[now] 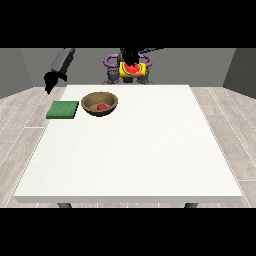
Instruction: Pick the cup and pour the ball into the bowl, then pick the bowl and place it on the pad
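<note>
Hand at view's right: holds the cup raised, tipped.
Bowl: below it; ball inside.
Risk: you may clip the bowl lowering the cup.
Other hand: fingers unclear.

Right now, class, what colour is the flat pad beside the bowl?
Green; the pad shows best in the front view, left of the bowl.

Green pad — brown bowl — red ball.
</note>
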You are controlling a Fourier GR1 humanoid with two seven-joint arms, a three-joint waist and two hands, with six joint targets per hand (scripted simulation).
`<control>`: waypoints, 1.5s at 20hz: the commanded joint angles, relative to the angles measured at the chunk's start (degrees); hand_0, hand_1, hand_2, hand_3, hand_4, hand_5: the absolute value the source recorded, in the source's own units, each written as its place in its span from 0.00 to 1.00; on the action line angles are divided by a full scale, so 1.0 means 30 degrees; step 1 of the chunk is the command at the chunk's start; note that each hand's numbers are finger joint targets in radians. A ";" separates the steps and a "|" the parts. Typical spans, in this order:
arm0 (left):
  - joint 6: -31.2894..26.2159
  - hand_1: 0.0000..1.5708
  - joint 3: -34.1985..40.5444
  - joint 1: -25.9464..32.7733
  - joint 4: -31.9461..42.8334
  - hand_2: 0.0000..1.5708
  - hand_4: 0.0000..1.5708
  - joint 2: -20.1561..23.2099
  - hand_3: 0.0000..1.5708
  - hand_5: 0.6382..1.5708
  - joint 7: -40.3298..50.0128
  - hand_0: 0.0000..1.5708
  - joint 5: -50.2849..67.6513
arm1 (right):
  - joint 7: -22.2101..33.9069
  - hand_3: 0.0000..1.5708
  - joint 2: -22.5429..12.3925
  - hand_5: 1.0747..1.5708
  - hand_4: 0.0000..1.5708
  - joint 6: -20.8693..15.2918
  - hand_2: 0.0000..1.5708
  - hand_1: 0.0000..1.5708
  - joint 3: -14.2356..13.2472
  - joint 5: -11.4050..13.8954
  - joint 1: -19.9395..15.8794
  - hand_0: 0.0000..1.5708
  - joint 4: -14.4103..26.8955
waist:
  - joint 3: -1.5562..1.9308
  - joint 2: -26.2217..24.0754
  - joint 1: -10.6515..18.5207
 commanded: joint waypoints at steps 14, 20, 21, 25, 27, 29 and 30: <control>0.7712 0.82 0.8191 0.9268 -0.2143 0.70 0.91 0.0497 0.48 1.00 -1.2113 0.82 1.5417 | -0.0105 0.15 -0.1068 0.95 0.44 -0.0252 0.25 0.00 -0.2508 -0.2668 -0.0650 0.00 -0.1047 | -0.0176 0.6573 0.5443; 0.2640 0.00 0.9989 0.8266 -0.0789 0.00 0.37 -0.0254 0.00 0.96 -1.4281 0.00 2.1426 | 0.0105 0.04 -0.0603 0.93 0.29 -0.0463 0.23 0.00 -0.2874 -0.3432 -0.1827 0.00 -0.1625 | -0.0099 0.8777 0.5545; 0.2387 0.00 1.0236 0.8862 -0.0127 0.00 0.00 -0.0087 0.00 0.36 -1.5041 0.00 2.1763 | -0.0164 0.00 -0.0926 0.92 0.07 0.0278 0.19 0.00 -0.2768 -0.3383 -0.1287 0.00 -0.1927 | -0.0089 0.9339 0.5033; 0.0820 0.00 1.1610 0.7164 0.1313 0.00 0.00 0.0771 0.00 0.00 -1.5755 0.00 2.3209 | 0.0980 0.00 -0.0735 1.00 0.00 -0.0927 0.00 0.00 -0.2371 -0.3362 -0.2891 0.00 -0.2868 | -0.0036 0.9130 0.4504; 0.0603 0.00 1.1751 0.7634 0.0778 0.00 0.00 0.1104 0.00 0.01 -1.5771 0.00 2.3360 | 0.0945 0.00 -0.0237 1.00 0.00 -0.1267 0.00 0.00 -0.1904 -0.2850 -0.3065 0.00 -0.2204 | -0.0001 0.8558 0.4308; 0.1108 0.00 1.1736 0.7601 0.1387 0.00 0.00 0.0771 0.00 0.01 -1.6028 0.00 2.3169 | 0.1182 0.00 0.0829 1.00 0.00 -0.1857 0.00 0.00 -0.1500 -0.2657 -0.2957 0.00 -0.2263 | -0.0006 0.8413 0.3933; 0.0757 0.00 1.1882 0.7199 0.1382 0.00 0.00 0.0953 0.00 0.02 -1.5228 0.00 2.3374 | 0.1787 0.00 0.0985 1.00 0.00 -0.1834 0.00 0.00 -0.1312 -0.2630 -0.3054 0.00 -0.2167 | -0.0005 0.7791 0.3851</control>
